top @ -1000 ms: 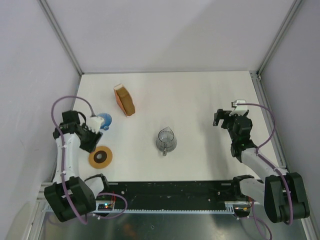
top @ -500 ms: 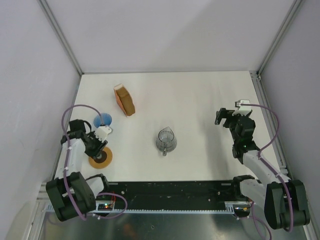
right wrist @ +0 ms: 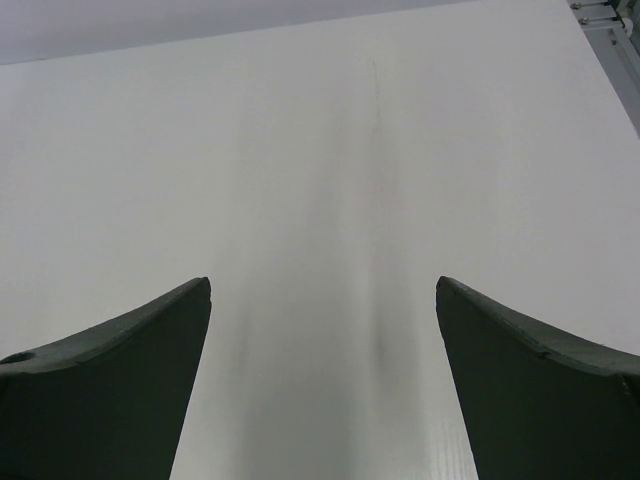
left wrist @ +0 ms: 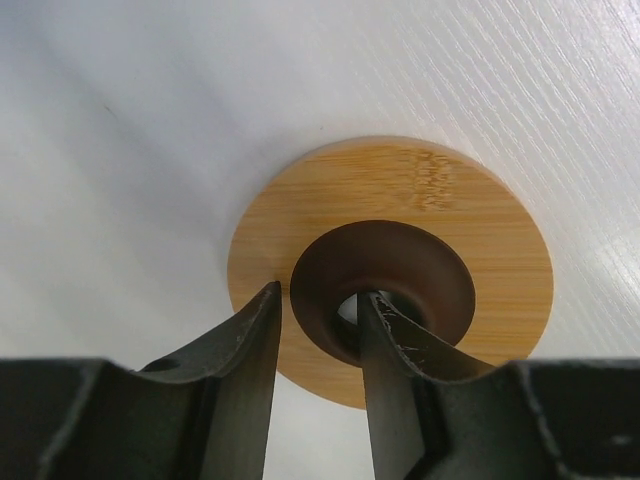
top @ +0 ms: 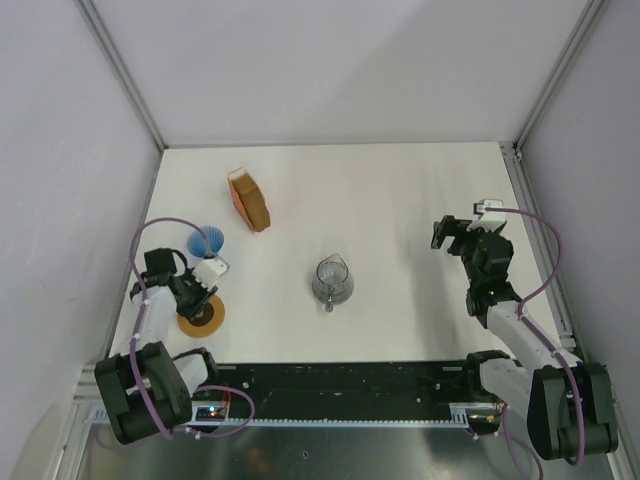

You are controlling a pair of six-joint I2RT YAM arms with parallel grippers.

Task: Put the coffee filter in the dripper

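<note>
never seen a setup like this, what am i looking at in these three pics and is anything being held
These are two robot arms bolted at the near edge of a white table, each ending in a two-finger pincer. One picture looks down from above; the other two come from a camera on each wrist. On the table lie a blue ribbed cone, a wooden ring, an orange-brown packet and a glass jug. The left pincer straddles the ring's inner edge; whether it grips is unclear. The right pincer hangs open, holding nothing.
</note>
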